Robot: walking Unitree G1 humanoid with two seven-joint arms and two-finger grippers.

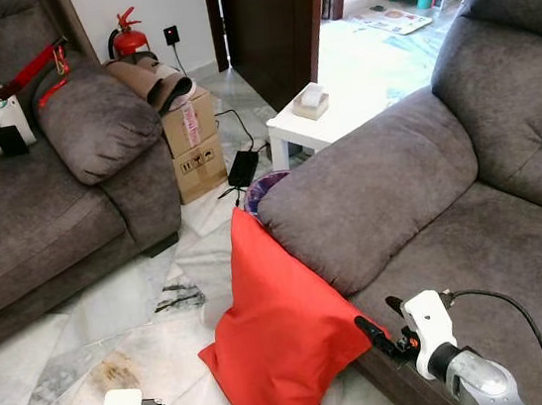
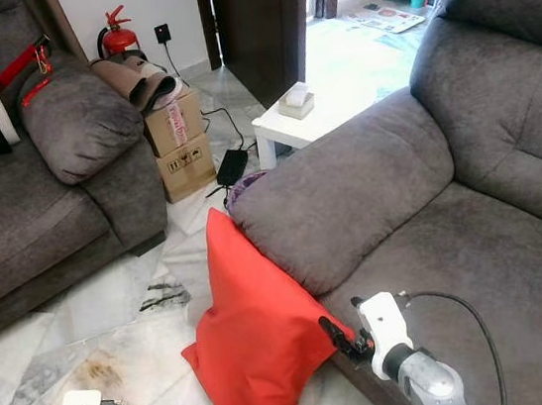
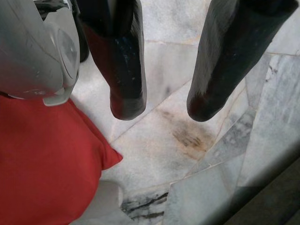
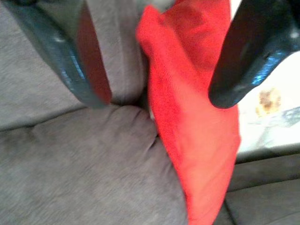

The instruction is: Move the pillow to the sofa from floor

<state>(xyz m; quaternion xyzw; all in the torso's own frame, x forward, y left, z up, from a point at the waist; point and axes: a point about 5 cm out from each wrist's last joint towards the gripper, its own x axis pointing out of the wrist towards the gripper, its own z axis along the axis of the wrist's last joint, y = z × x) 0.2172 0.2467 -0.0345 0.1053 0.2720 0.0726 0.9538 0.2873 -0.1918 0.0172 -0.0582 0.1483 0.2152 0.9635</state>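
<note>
pillow: red, standing on floor, leaning against sofa arm | right gripper: fingers spread, empty, at pillow's upper edge, straddling it | left gripper: fingers apart, empty, over floor beside pillow | advice: push right fingers deeper over the edge before closing, pinch enough fabric, then lift onto the seat.

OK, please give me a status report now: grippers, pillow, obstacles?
Right gripper jaws open, straddling red pillow edge. Left gripper open above floor. Pillow on floor, leaning against sofa armrest. No obstacle seen.
</note>
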